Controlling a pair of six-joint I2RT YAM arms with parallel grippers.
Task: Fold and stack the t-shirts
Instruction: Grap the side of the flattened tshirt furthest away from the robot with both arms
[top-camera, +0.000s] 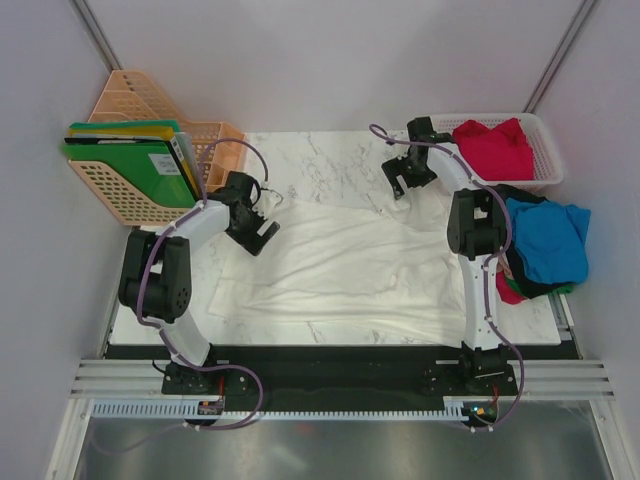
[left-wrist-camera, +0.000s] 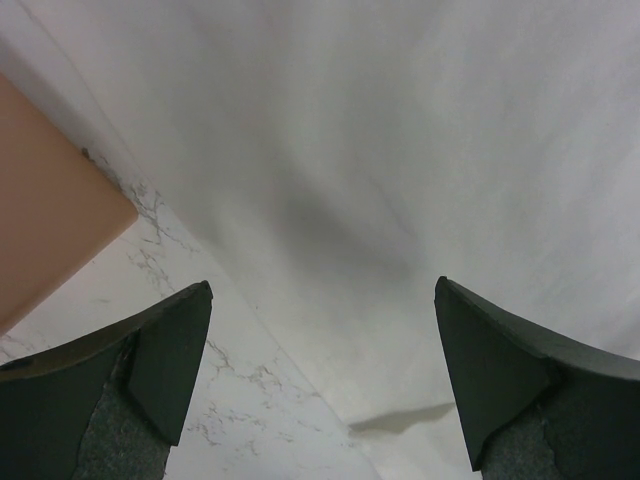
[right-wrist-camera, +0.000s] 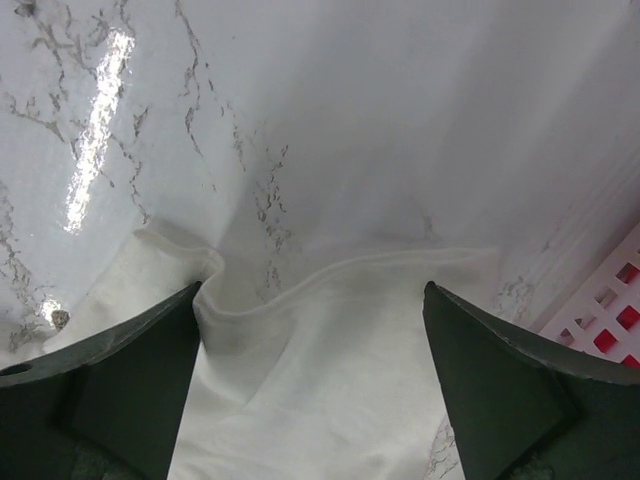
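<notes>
Beyond the white t-shirt (top-camera: 340, 260), bare counter (top-camera: 320, 150) lies open between the orange file rack (top-camera: 130, 200) at its far-left corner and the white basket (top-camera: 548, 160) at its far-right corner. A heap of blue and black shirts (top-camera: 545, 245) crowds its right edge.

— What's under you?
— White t-shirt (left-wrist-camera: 400, 150), smooth, filling the far and right side. My jaws stand wide apart, straddling its edge.
— And left?
— Marble tabletop (left-wrist-camera: 250, 400), with a peach rack (left-wrist-camera: 40, 220) corner.
</notes>
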